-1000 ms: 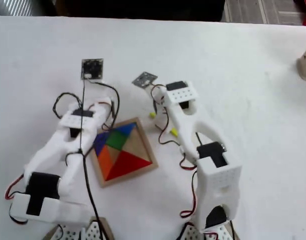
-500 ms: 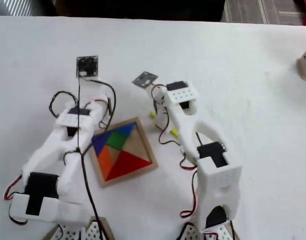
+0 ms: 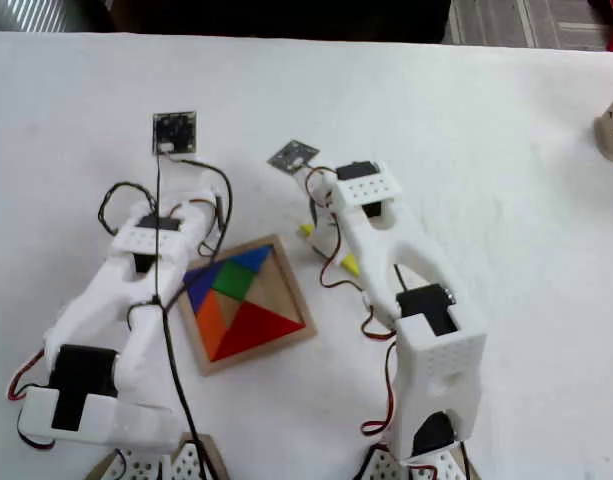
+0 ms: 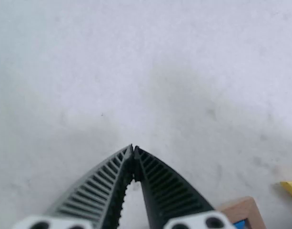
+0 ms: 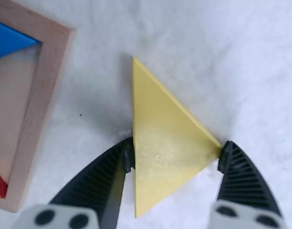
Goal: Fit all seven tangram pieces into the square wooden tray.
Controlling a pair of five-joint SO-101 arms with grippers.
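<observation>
Since one fingertip of the right gripper (image 5: 176, 153) sits at a sharp corner of the yellow triangle (image 5: 157, 114) and the other against a long straight edge, I'd worry most about the pinch. Squeezed like that, the piece could swivel or squirt out sideways. It lies flat on the table (image 3: 466, 130), just right of the tray (image 3: 262, 351), so there is little edge for the jaws to bite on. The jaws stand wide on either side of it, and I can't tell whether the tips are pressing. The tray's rim is near the triangle's left side, so a skidding piece could ride up on it or knock the tray askew. The bare wood (image 3: 282, 285) left in the tray lies along its far right edge, and to my eye the triangle would have to be lifted over the rim and turned to fit. To the right and far side the table gives plenty of room to back off and regrip. The left gripper (image 4: 133, 152), jaws closed on nothing, hangs over bare table at the tray's far left, out of the way.
</observation>
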